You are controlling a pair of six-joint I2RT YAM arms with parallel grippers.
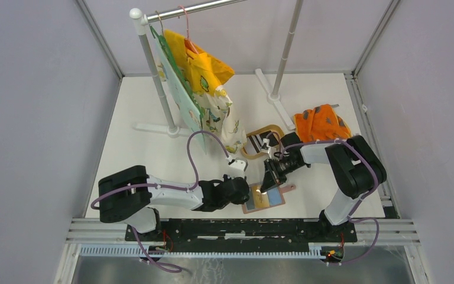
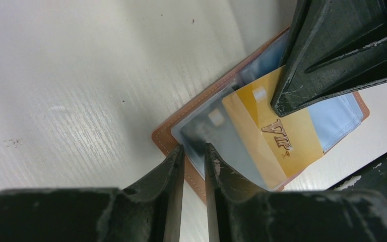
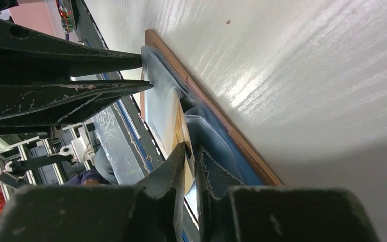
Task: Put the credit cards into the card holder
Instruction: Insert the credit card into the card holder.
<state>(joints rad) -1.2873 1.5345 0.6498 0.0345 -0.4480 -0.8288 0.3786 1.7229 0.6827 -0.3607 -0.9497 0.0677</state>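
Observation:
The card holder (image 1: 276, 198) lies open on the table near the front edge, brown outside with grey-blue pockets. My left gripper (image 1: 247, 192) is slightly open at its left pocket edge (image 2: 194, 150); the brown rim (image 2: 162, 137) shows beside the fingers. My right gripper (image 1: 264, 188) is shut on a gold credit card (image 2: 274, 143) marked VIP, which lies slanted with one end inside a pocket. In the right wrist view my right gripper (image 3: 190, 150) pinches that card's edge (image 3: 181, 128), and my left gripper (image 3: 143, 70) is slightly open at the pocket edge. More striped cards (image 1: 254, 142) lie in a dish.
A tan oval dish (image 1: 272, 131) sits just behind the grippers. An orange patterned cloth (image 1: 322, 123) lies at the back right. A clothes rack (image 1: 153, 71) with hanging garments (image 1: 207, 77) stands at the back left. The metal rail (image 1: 242, 228) runs along the near edge.

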